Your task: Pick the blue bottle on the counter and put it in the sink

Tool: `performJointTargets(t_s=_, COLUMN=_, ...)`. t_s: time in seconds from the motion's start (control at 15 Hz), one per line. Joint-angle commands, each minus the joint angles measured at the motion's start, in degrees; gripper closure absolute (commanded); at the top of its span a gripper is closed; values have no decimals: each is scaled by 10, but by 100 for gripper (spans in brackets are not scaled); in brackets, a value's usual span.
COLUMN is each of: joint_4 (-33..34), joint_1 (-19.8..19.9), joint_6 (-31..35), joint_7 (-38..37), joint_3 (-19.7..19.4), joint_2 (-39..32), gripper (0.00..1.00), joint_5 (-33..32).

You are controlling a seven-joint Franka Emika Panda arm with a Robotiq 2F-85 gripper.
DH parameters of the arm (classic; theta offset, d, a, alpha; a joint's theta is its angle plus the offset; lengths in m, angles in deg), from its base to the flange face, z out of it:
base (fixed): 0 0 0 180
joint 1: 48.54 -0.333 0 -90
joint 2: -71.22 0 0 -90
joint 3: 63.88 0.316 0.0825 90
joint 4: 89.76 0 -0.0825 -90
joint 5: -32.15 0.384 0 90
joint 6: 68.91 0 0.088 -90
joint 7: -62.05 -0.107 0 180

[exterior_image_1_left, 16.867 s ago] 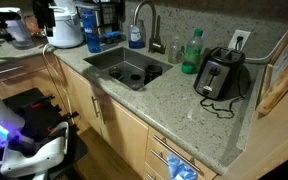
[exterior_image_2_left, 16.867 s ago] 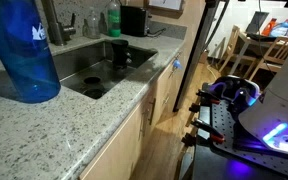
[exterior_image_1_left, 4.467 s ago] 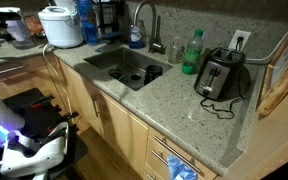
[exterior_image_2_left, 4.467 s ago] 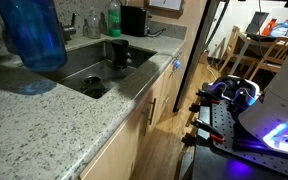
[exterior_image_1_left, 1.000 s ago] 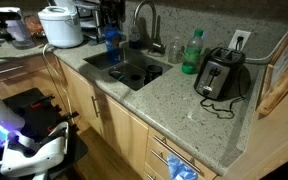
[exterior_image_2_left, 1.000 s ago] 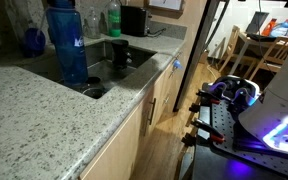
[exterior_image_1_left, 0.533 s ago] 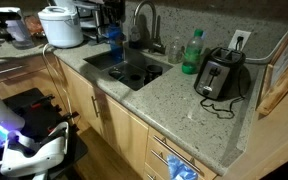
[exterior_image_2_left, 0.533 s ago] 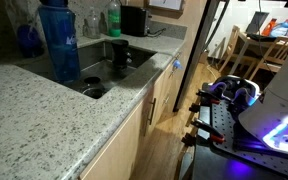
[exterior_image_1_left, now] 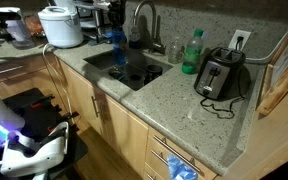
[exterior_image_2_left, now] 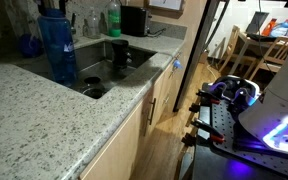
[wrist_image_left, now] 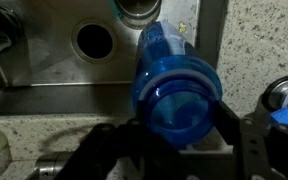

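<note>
Tool (wrist_image_left: 179, 140) closed around the upper part of the blue bottle (wrist_image_left: 174, 85), dark fingers (wrist_image_left: 112, 145) pressing in from both sides in the wrist view. The bottle hangs directly beneath the tool, over the sink (wrist_image_left: 44, 70). In both exterior views it stands inside the basin opening (exterior_image_1_left: 114, 45) (exterior_image_2_left: 56, 45), clear of the bench (exterior_image_2_left: 44, 130). I cannot tell whether its base touches the sink floor. Step in hand, as I judge it: the final lowering and release. To do it well I go straight down, slowly and with no sideways drift, until the base seats flat. I open only once the bottle bears its own weight, then lift straight up so the fingers do not drag the narrow top. Below the tool, the drain hole (wrist_image_left: 94, 40) lies off to one side of the bottle. I want the base on plain floor, not on that rim. A dark cup (exterior_image_2_left: 118, 52) stands in the basin just beside the bottle, and the faucet (exterior_image_1_left: 144, 18) arches beyond the tool, so I stay away from both. Orientation: long axis close to vertical, in line with the tool's approach. The narrower top points up into the tool and the base points down at the sink floor. A tall, slender body like this would likely tip if released tilted.
</note>
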Motion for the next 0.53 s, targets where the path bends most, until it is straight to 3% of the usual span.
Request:
performJointTargets(t_s=0.0, joint_4=71, joint_1=2, joint_6=-5, joint_7=20, joint_3=-4, joint_2=-48, gripper=57, joint_5=11)
performJointTargets(t_s=0.47, joint_4=166, joint_1=3, joint_6=-27, joint_7=21, joint_3=-9, joint_2=-122, gripper=57, joint_5=11)
